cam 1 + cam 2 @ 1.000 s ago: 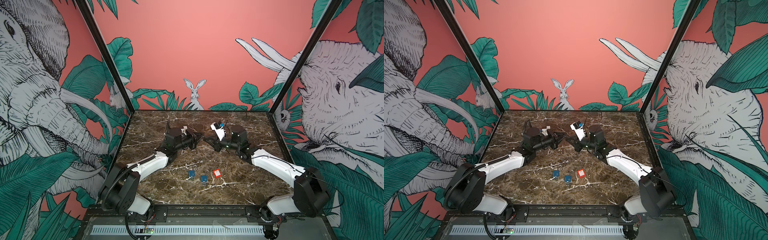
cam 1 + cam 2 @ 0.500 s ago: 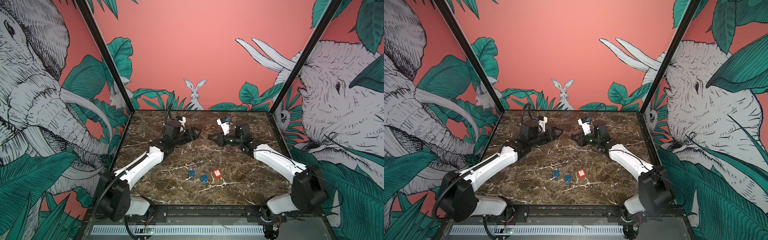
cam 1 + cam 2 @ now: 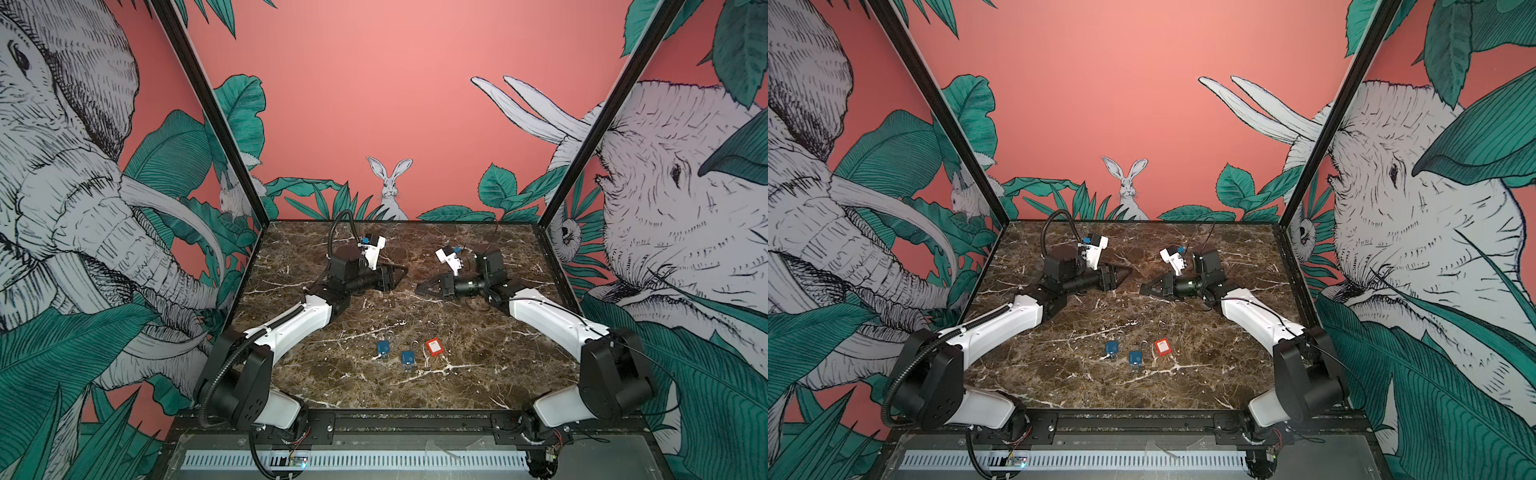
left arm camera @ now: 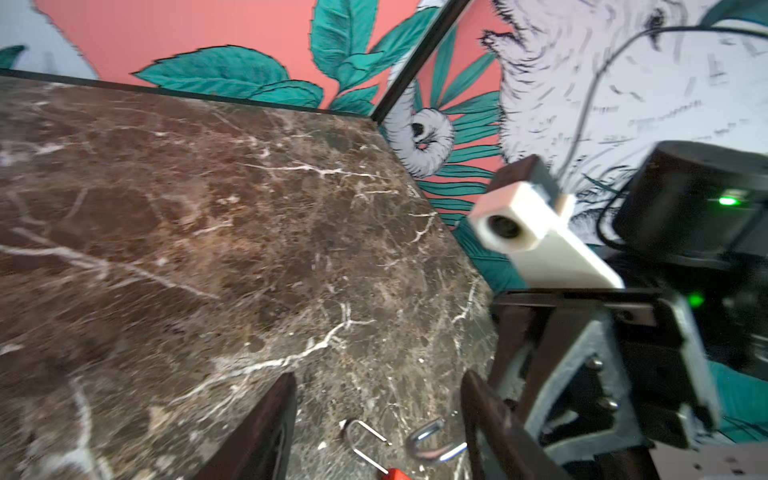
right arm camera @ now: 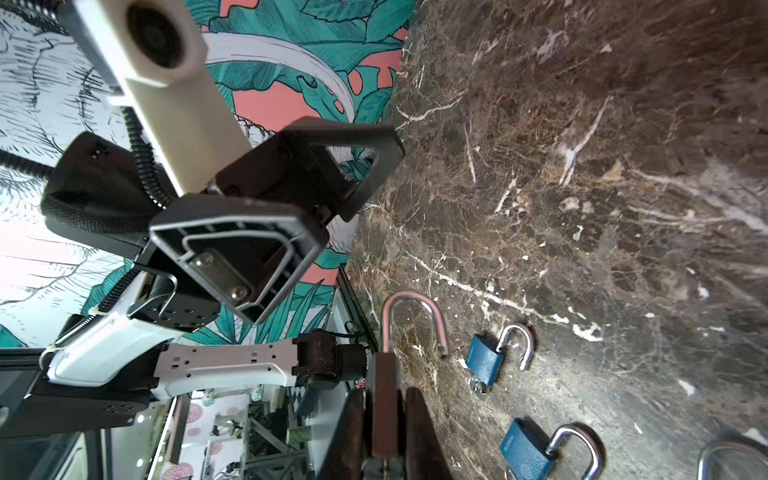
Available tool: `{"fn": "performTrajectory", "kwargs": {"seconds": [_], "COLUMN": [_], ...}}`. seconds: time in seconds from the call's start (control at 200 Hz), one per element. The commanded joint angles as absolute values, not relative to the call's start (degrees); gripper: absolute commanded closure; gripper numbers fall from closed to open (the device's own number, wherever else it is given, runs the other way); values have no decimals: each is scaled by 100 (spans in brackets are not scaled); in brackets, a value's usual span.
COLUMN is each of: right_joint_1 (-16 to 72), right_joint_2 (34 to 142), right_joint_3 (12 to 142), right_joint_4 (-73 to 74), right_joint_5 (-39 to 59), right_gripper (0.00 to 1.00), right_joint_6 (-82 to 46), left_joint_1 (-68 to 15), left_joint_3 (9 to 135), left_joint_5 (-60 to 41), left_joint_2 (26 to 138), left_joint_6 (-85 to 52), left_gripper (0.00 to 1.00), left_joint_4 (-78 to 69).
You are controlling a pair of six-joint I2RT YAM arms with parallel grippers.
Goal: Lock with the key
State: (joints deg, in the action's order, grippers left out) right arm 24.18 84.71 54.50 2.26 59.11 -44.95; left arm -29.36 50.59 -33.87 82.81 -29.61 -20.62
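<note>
My right gripper is shut on a dark brown padlock body, and its silver shackle stands swung open. No key shows on this padlock. My left gripper is open with nothing between its fingers. In both top views the left gripper and the right gripper face each other a short way apart above the far middle of the marble table. In the right wrist view the left gripper's fingers stand well apart.
Two blue padlocks and a red padlock lie with open shackles on the near middle of the table. A small key sticks out of one blue padlock. Walls close the table on three sides.
The left gripper was close to the right gripper's tip and has hardly drawn back. Both grippers have moved a little apart.
</note>
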Motion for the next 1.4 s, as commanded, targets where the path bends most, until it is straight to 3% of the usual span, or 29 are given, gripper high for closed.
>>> {"fn": "performTrajectory", "kwargs": {"seconds": [0.0,0.23,0.5,1.391], "right_joint_1": [2381,2373,2368,2274], "right_joint_2": [8453,8473,8339,8236], "right_joint_3": [5420,5359,5524,5620], "right_joint_4": [1002,1898,1816,1830], "right_joint_5": [6273,6455,6451,6392], "right_gripper": [100,100,100,100], "right_joint_6": [-4937,-5610,-5617,-5601], "left_joint_1": [-2885,-2883,-2886,-2883], "left_joint_3": [4992,5029,4918,4746], "left_joint_5": [-4330,-4764,-4895,-5036], "left_joint_2": [8192,8281,8376,8416], "left_joint_6": [-3358,-3628,-3862,-4211], "left_gripper": [39,45,60,74], "left_joint_4": [-3131,-3132,-3338,-3519]}}
